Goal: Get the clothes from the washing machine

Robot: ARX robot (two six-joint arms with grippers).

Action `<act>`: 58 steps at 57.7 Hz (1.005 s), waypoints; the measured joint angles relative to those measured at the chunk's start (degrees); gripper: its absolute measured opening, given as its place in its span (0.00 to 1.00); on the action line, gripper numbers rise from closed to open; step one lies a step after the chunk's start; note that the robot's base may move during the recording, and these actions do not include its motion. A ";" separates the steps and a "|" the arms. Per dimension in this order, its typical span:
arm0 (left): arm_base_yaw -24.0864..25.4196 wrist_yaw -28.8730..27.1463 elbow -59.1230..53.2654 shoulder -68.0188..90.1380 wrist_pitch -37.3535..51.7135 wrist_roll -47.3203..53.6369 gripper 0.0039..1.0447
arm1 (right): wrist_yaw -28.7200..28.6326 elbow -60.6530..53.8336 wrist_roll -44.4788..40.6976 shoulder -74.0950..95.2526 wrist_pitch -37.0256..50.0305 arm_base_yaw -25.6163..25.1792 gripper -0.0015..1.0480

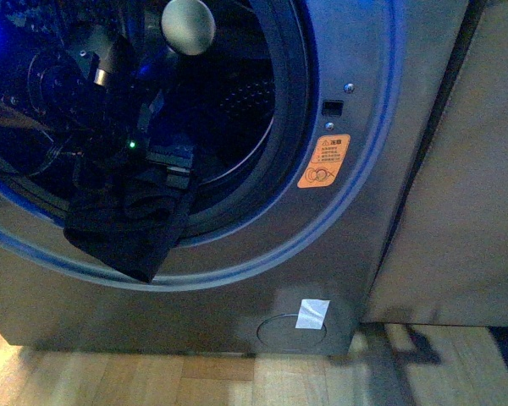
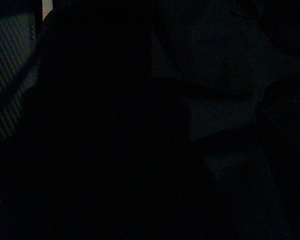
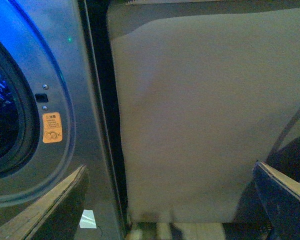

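The grey washing machine [image 1: 339,220] fills the front view, its round porthole open and lit blue, with an orange sticker [image 1: 324,161] and a white tape patch [image 1: 311,313] on its front. The clothes [image 1: 131,228], a plain dark garment, hang over the porthole's lower rim. My left gripper [image 1: 162,173] reaches into the porthole and is shut on the clothes. The left wrist view is dark. My right gripper [image 3: 167,210] is open and holds nothing. It faces a beige panel beside the washing machine [image 3: 65,75], away from the clothes.
A beige cabinet panel [image 1: 457,169] stands right of the machine, with a narrow dark gap [image 3: 102,125] between them. Wooden floor [image 1: 195,381] runs along the bottom. A grey round knob [image 1: 188,24] hangs at the porthole's top.
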 joint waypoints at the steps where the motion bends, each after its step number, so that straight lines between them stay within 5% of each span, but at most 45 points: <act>1: -0.04 -0.02 0.00 -0.07 -0.09 0.02 0.94 | 0.00 0.00 0.00 0.00 0.00 0.00 0.93; 16: -0.37 -0.70 -1.46 -1.01 0.50 -0.02 0.57 | 0.00 0.00 0.00 0.00 0.00 0.00 0.93; 36: -0.35 6.80 -12.96 -9.22 6.91 0.26 0.10 | 0.00 0.00 0.00 0.00 0.00 0.00 0.93; 58: -1.84 17.16 -31.17 -30.10 12.70 0.37 0.07 | 0.00 0.00 0.00 0.00 0.00 0.00 0.93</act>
